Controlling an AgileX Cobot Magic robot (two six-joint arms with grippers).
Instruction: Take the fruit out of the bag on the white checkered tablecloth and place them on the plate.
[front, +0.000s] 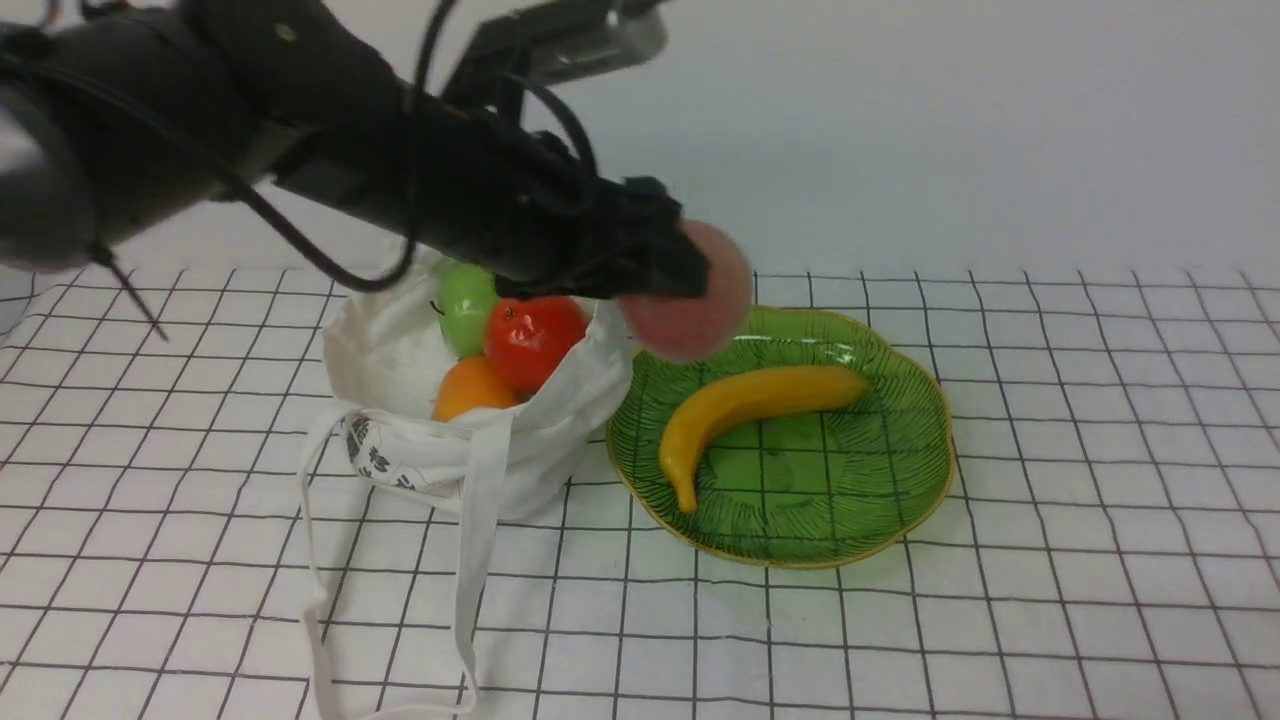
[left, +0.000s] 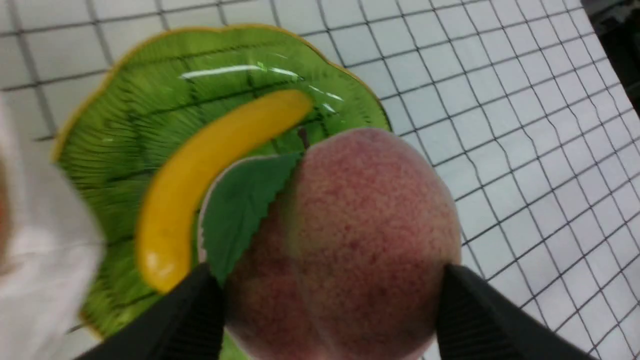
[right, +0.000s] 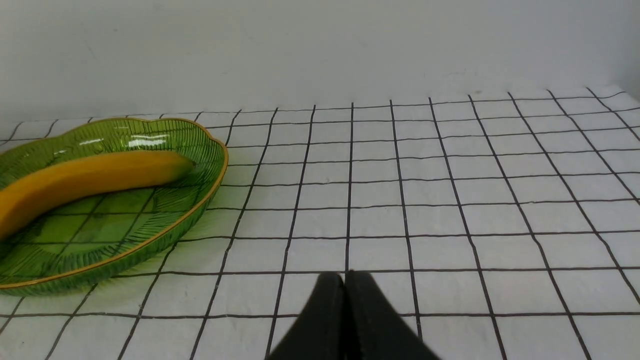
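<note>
Checkered tablecloth (front: 1100, 560) below, green plate (front: 900, 480) ahead, bag (front: 390, 360) slumped beside it. My left gripper (left: 330, 280) clamps the peach (front: 700, 310) across its widest part, over the plate's bag-side edge. It looks light and fuzzy, so I reckon it grips well. Right gripper (right: 345, 290) is pinched together, empty.

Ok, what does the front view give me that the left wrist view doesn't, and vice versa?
Front view only: the open bag holding the green apple, red fruit and orange fruit, plus its straps. Left wrist view only: the green leaf on the peach, and the jaws of the left gripper pressed on either side of it. Both: the peach, the banana lying on the plate, and the checkered tablecloth.
</note>
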